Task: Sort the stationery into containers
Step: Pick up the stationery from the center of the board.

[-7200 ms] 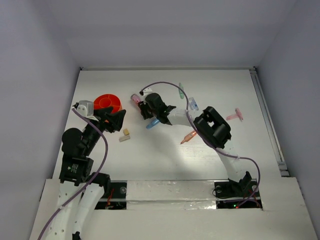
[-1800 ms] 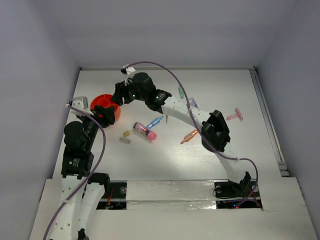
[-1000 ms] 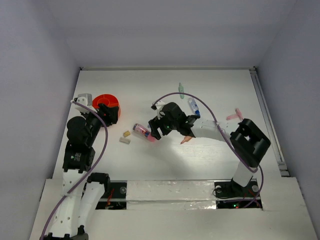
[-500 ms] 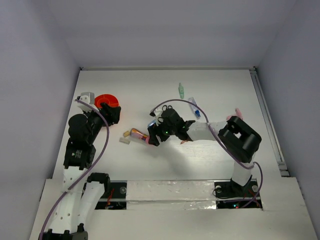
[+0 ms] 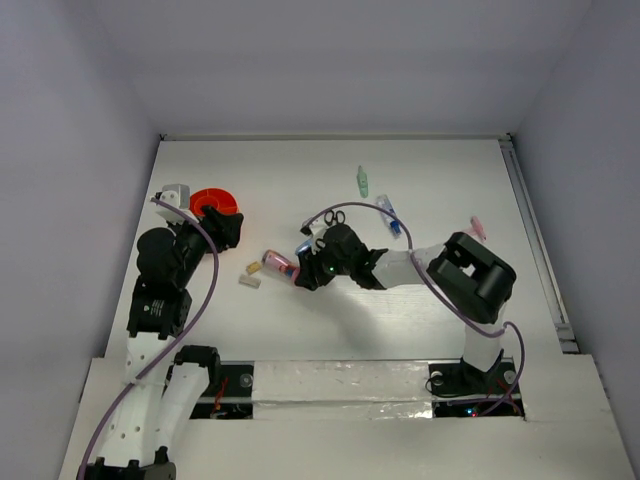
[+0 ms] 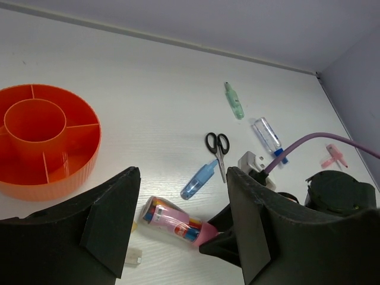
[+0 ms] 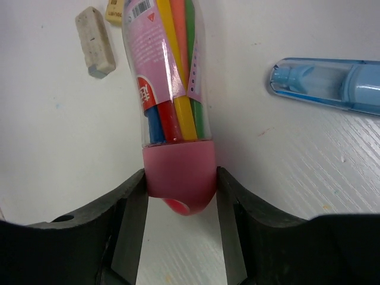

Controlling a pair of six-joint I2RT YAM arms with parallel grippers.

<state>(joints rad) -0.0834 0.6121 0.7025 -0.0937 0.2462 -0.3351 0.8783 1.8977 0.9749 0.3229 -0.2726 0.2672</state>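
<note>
In the right wrist view the pink tube [image 7: 169, 83] ran past the far edge, as did a small tan piece [image 7: 117, 10], and the light blue marker [image 7: 332, 86] ran off the right. The left fingers [image 6: 113, 225] hid part of the small grey piece [image 6: 135, 256].

Our right arm [image 5: 472, 290] rises from its base, folds at the elbow and sends its forearm out leftward and low, ending near the middle of the top view. Our right gripper [image 7: 180, 193] is closed on the pink tube [image 7: 169, 89], with its fingers [image 7: 132, 219] pressing the rounded pink cap from either side. Our left arm [image 5: 158, 290] stands upright along the left side, its wrist tipped forward. Our left gripper [image 6: 181, 184] is a little over half open, with its two fingers [image 6: 110, 219] well apart.
</note>
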